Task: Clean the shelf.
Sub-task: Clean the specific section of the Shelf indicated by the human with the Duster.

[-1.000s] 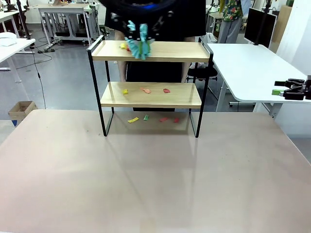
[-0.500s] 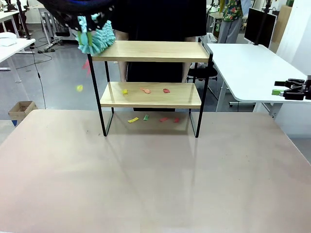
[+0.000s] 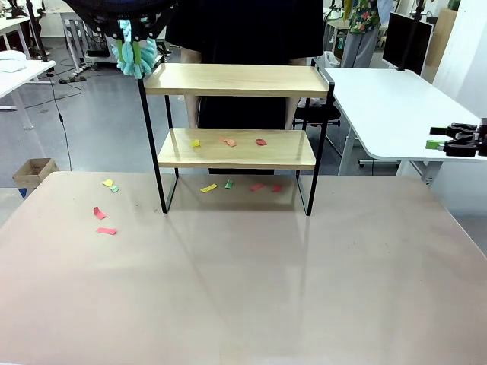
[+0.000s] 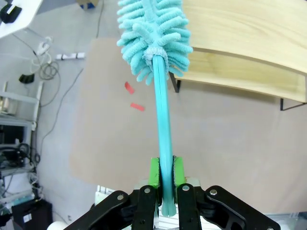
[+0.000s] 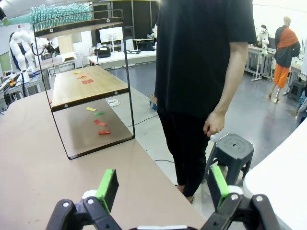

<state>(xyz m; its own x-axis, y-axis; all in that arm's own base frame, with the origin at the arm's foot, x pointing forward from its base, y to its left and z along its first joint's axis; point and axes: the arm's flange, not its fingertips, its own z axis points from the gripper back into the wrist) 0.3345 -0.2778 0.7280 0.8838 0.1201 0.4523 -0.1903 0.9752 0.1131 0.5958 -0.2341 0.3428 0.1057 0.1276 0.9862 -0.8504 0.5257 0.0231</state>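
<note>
Left hand clenched on duster, 10 o'clock of shelf; right hand released; wide sweep could knock it over

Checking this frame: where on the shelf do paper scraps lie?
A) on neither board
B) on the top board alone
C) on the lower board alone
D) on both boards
C: three scraps lie in a row on the lower board of the shelf, while the top board shows plain wood.
</note>
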